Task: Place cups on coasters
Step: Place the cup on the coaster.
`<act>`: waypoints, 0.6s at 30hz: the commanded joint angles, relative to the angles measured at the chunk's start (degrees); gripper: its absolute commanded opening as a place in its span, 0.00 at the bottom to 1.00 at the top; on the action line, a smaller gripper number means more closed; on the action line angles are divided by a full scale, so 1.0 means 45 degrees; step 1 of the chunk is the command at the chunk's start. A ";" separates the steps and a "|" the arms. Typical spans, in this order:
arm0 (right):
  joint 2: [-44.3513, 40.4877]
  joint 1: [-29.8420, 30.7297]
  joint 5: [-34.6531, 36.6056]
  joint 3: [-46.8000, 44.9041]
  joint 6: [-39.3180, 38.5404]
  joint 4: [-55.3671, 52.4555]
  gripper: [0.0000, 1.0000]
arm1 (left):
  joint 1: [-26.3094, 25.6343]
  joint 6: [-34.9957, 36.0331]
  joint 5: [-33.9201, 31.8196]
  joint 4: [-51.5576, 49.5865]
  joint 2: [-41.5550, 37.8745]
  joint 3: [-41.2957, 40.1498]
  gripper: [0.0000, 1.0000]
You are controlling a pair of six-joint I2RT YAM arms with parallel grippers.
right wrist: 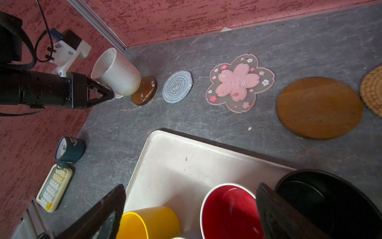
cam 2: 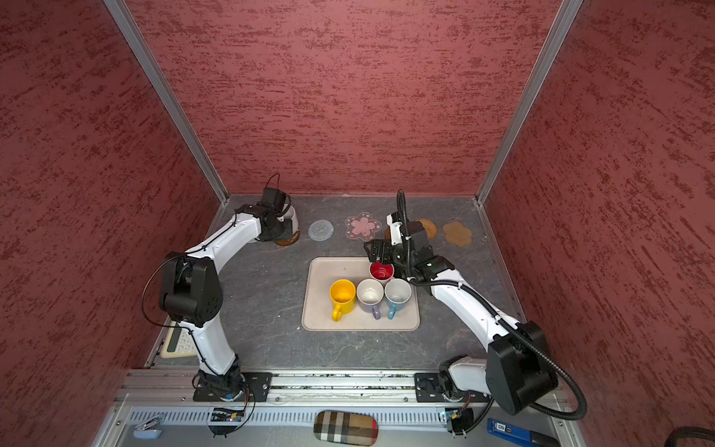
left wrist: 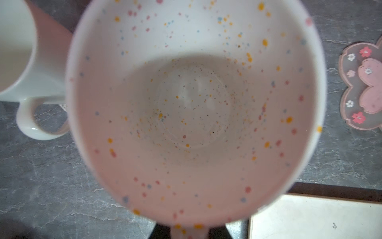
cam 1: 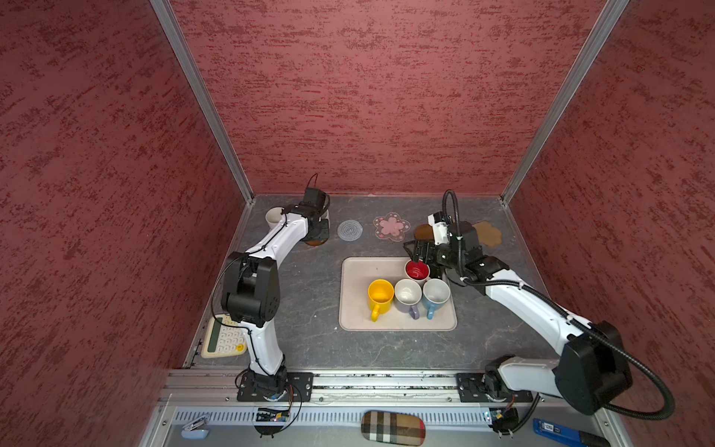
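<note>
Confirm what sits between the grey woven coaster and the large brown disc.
Only the pink flower coaster, touching neither the grey woven coaster nor the large brown disc; clearest in the right wrist view.

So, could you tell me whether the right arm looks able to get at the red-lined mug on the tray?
Probably yes: the right gripper stands open right at the red-lined mug, though the black mug close beside it leaves little room.

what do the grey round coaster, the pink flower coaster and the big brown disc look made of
Grey round woven coaster: coiled rope, probably cotton, matte; spiral rows show.
Pink flower-shaped coaster: likely soft rubber or silicone; translucent rim, raised petals.
Large brown disc coaster: seemingly wood, smooth, faint grain.
</note>
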 commanded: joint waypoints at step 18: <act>0.1336 0.0113 -0.0353 0.1715 -0.0266 0.0382 0.99 | 0.0810 0.0104 0.0039 0.1874 0.1216 0.1111 0.00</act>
